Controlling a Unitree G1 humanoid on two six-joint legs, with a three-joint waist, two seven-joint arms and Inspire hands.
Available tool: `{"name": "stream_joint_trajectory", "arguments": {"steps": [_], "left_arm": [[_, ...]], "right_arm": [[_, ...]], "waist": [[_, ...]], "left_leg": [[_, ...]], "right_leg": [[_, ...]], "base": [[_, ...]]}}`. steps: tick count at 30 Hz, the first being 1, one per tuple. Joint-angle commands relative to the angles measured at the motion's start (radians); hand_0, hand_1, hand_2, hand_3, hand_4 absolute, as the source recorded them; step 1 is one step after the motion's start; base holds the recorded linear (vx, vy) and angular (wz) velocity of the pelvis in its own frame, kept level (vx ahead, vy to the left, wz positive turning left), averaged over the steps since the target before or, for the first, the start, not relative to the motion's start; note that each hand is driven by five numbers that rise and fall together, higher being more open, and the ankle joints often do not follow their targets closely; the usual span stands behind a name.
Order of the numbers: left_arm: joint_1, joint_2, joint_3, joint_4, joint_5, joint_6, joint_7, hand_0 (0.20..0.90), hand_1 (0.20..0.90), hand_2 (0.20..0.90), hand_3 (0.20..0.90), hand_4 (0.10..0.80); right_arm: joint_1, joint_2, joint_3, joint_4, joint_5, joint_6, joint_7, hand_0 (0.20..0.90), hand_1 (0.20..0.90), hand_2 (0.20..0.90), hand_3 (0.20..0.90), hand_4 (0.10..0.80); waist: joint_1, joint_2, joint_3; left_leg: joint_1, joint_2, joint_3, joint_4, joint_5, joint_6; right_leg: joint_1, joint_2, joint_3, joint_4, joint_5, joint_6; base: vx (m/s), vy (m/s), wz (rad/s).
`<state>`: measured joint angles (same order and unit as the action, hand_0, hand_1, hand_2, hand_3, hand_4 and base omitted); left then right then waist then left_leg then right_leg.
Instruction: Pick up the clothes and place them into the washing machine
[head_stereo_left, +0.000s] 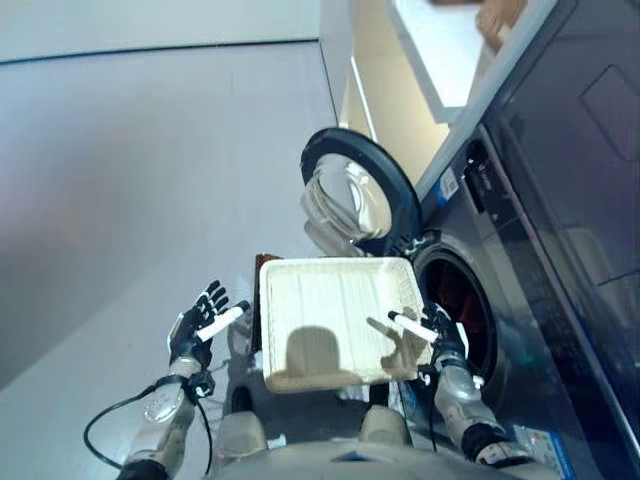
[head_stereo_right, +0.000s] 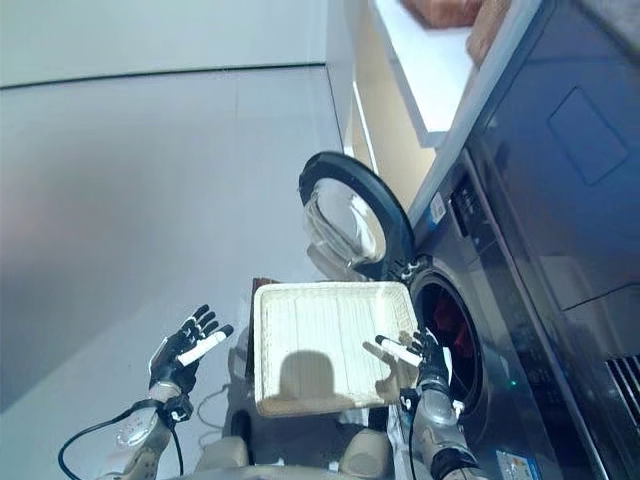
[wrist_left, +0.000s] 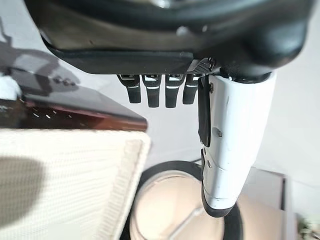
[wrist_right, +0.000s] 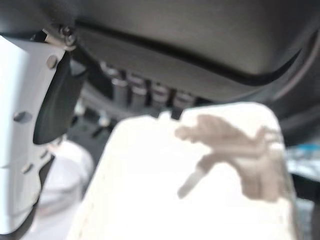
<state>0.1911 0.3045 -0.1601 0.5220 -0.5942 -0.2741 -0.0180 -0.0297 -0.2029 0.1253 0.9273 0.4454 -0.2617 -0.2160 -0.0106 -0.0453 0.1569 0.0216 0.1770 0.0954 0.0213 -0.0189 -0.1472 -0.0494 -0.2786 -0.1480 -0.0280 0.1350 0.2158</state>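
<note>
Left hand (head_stereo_left: 200, 322): raised beside the left edge of the tray, palm facing inward, fingers spread and straight, white-covered thumb pointing toward the tray; nothing held, nothing touched. Right hand (head_stereo_left: 440, 340): at the tray's right edge, just before the drum opening, fingers relaxed and extended, white-covered thumb lying over the tray's rim; empty, contact with the rim not certain. Cream woven tray (head_stereo_left: 320, 300): shallow, rectangular, resting level between the two hands on a dark stand whose edge shows behind its far-left corner; bare inside except for shadows. Washing machine (head_stereo_left: 560, 250): dark grey front-loader to the right of the tray, standing against the right side of the scene. Drum opening (head_stereo_left: 465, 305): round, just right of the tray; red clothes (head_stereo_left: 462, 300) visible inside the drum. Door (head_stereo_left: 355, 195): round, dark-rimmed with clear bowl, swung fully open and standing beyond the tray's far edge. White counter (head_stereo_left: 440, 50): farther back above the machine, with brownish items at its far end, too indistinct to identify.
</note>
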Motion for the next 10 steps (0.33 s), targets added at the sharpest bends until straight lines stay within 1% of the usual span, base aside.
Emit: {"name": "stream_joint_trajectory", "arguments": {"steps": [1, 4, 10], "left_arm": [[-0.026, 0.002, 0.042, -0.031, 0.017, -0.055, -0.005, 0.900, 0.900, 0.900, 0.900, 0.800], [-0.026, -0.005, 0.038, -0.025, 0.015, -0.049, -0.013, 0.900, 0.900, 0.900, 0.900, 0.800], [-0.007, -0.015, 0.031, -0.034, -0.004, -0.041, -0.031, 0.900, 0.900, 0.900, 0.900, 0.800]], "right_arm": [[0.001, -0.015, -0.022, -0.077, 0.039, -0.050, 0.026, 0.900, 0.900, 0.900, 0.900, 0.800], [0.003, -0.024, 0.005, -0.075, 0.000, -0.037, 0.028, 0.900, 0.900, 0.900, 0.900, 0.800], [0.020, -0.024, -0.011, -0.085, 0.025, -0.042, 0.036, 0.900, 0.900, 0.900, 0.900, 0.800]], "waist": [[0.006, 0.008, -0.052], [0.007, 0.007, -0.070], [0.003, 0.010, -0.084]], "left_leg": [[-0.007, 0.054, -0.017, 0.015, 0.040, -0.034], [0.017, 0.055, -0.011, 0.003, 0.040, -0.032], [0.041, 0.049, -0.006, -0.006, 0.038, -0.029]], "right_leg": [[0.004, -0.056, -0.012, 0.023, 0.026, 0.046], [0.028, -0.055, -0.017, 0.022, 0.019, 0.046], [0.047, -0.056, -0.015, 0.018, 0.016, 0.046]], "base": [[0.075, 0.008, -0.18], [0.059, -0.002, -0.04], [0.025, 0.003, 0.00]]}}
